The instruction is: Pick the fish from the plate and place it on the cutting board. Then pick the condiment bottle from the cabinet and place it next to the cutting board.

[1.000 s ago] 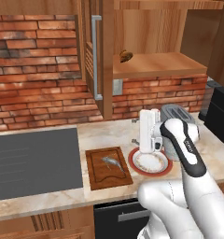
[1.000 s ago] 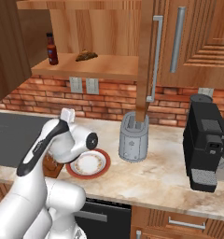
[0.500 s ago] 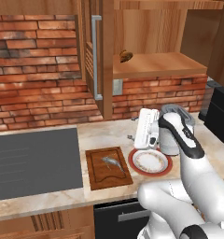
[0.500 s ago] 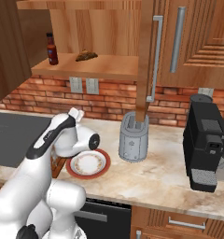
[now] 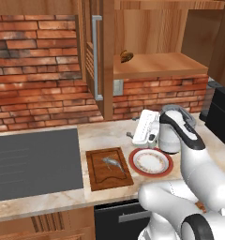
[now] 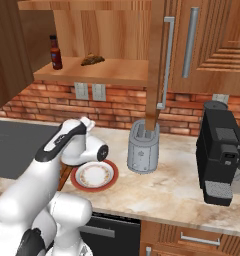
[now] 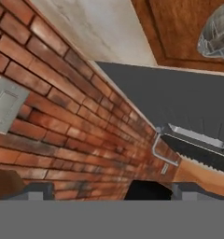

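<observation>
Status, left to right. The dark brown rectangular wooden cutting board [image 5: 109, 168] lies on the counter with the small slender silver-grey fish [image 5: 113, 163] resting on it, so I judge the first half of the task done. Just beside the board on its right, the round white plate with the red-orange rim [image 5: 151, 161] stands bare.

My two-finger gripper [image 5: 131, 135] hangs above the counter behind the plate, carrying nothing. Whether its jaws are parted or closed I cannot tell: in the hand view just the fingertips [image 7: 38, 190] rise at the bottom edge, facing brick wall.

Outstanding: the small dark red-brown condiment bottle with the black cap [image 6: 55, 52] stands untouched on the shelf of the light-brown wooden wall cabinet [image 6: 92, 70], near its left end, well apart from my gripper. In the left base view, the cabinet door hides that end of the shelf.
</observation>
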### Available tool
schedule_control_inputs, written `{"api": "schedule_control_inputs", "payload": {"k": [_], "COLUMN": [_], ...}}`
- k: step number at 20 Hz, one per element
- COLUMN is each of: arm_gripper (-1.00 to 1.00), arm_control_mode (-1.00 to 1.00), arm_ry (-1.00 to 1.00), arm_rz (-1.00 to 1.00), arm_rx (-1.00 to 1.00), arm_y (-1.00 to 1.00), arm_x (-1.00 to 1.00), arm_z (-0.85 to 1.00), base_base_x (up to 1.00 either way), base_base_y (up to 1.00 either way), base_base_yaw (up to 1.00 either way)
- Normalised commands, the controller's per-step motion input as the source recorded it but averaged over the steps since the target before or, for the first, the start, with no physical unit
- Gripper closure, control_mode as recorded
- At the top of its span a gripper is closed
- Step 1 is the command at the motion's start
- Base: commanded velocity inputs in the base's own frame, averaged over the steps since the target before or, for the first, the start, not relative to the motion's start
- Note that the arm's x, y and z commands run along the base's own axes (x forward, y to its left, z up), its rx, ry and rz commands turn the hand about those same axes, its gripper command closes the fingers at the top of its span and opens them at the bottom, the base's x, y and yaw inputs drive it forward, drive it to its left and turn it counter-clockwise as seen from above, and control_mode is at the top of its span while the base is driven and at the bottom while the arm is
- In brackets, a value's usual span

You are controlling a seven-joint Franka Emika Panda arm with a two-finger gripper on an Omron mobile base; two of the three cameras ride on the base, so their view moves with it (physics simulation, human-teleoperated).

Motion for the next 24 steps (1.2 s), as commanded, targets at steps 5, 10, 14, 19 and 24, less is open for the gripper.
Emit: {"api": "schedule_control_inputs", "payload": {"k": [5,10,14,19,24], "arm_gripper": [-1.0,-1.0,-1.0,-1.0,-1.0], "arm_control_mode": [-1.0,-1.0,-1.0,-1.0,-1.0], "arm_ry": [0.13,0.09,0.06,0.04,0.0], "arm_rz": [-0.03,-0.01,0.0,0.0,0.0], "arm_rx": [0.14,0.08,0.06,0.07,0.08], "arm_y": [0.0,0.0,0.0,-0.01,-0.06], "arm_x": [0.06,0.04,0.04,0.06,0.01], "arm_z": [0.0,0.0,0.0,0.0,0.0], "base_base_x": [0.0,0.0,0.0,0.0,0.0], "base_base_y": [0.0,0.0,0.0,0.0,0.0], "base_base_yaw": [0.0,0.0,0.0,0.0,0.0]}}
